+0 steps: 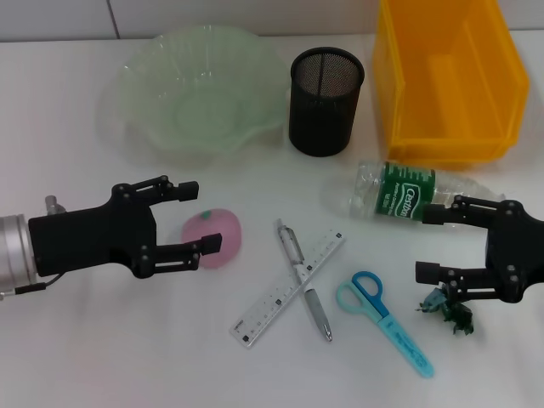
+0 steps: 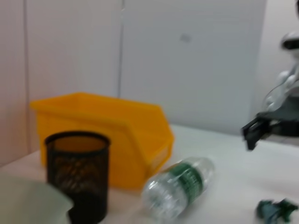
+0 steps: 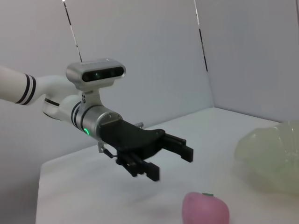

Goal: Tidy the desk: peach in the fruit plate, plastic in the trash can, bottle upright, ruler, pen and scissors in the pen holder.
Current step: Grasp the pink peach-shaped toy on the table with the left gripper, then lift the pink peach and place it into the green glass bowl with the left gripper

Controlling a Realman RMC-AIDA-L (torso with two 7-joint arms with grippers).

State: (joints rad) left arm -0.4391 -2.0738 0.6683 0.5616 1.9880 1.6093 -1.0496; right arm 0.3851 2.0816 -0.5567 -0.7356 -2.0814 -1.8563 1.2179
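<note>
A pink peach (image 1: 213, 239) lies left of centre on the white desk; it also shows in the right wrist view (image 3: 205, 209). My left gripper (image 1: 192, 217) is open, its fingers by the peach's left side, above the desk. A pale green fruit plate (image 1: 201, 90) sits at the back left. A black mesh pen holder (image 1: 325, 100) stands at the back centre. A clear bottle (image 1: 404, 194) with a green label lies on its side. A ruler (image 1: 288, 288) and pen (image 1: 303, 279) lie crossed. Blue scissors (image 1: 387, 321) lie beside them. My right gripper (image 1: 433, 244) is open, by a crumpled green plastic scrap (image 1: 449, 308).
A yellow bin (image 1: 448, 75) stands at the back right, behind the bottle. In the left wrist view the bin (image 2: 103, 130), the pen holder (image 2: 78, 172), the bottle (image 2: 180, 185) and the plastic scrap (image 2: 275, 209) are seen from the side.
</note>
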